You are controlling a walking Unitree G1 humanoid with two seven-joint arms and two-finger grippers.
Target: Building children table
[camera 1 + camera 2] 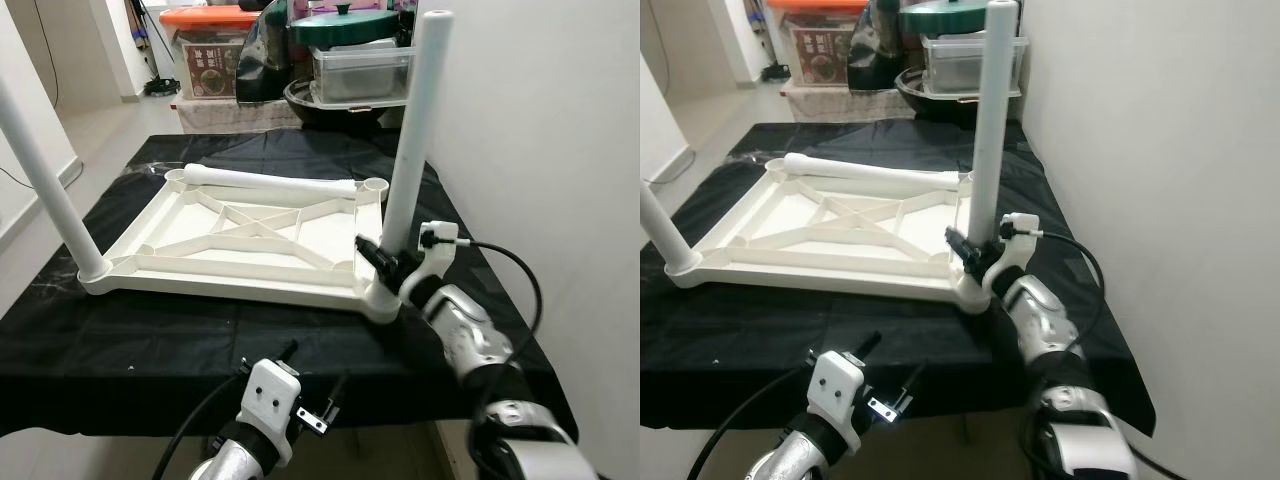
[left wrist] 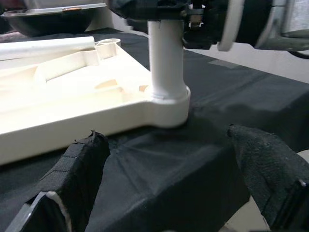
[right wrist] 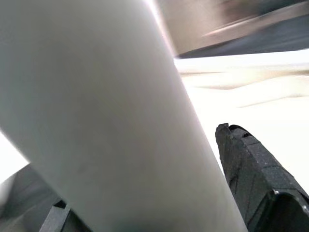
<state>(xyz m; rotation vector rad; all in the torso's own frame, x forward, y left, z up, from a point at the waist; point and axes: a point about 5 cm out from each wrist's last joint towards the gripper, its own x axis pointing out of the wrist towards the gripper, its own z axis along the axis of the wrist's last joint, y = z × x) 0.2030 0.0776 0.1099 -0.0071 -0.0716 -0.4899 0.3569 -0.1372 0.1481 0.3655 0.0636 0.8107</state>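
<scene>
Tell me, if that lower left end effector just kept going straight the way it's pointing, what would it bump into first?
Probably the near corner of the white tabletop, where the upright leg sits in its socket. The left end effector, fingers open, points right at it over the black cloth. Depth is hard to judge.

The upturned tabletop (image 1: 240, 240) lies on the counter (image 1: 120, 330), underside up. One leg (image 1: 412, 150) stands upright in its near right corner socket, another leg (image 1: 45, 190) in the near left. A loose leg (image 1: 265, 181) lies across the far edge. Behind the counter sit storage boxes (image 1: 360, 70). A wall (image 1: 560, 150) runs along the right.
</scene>
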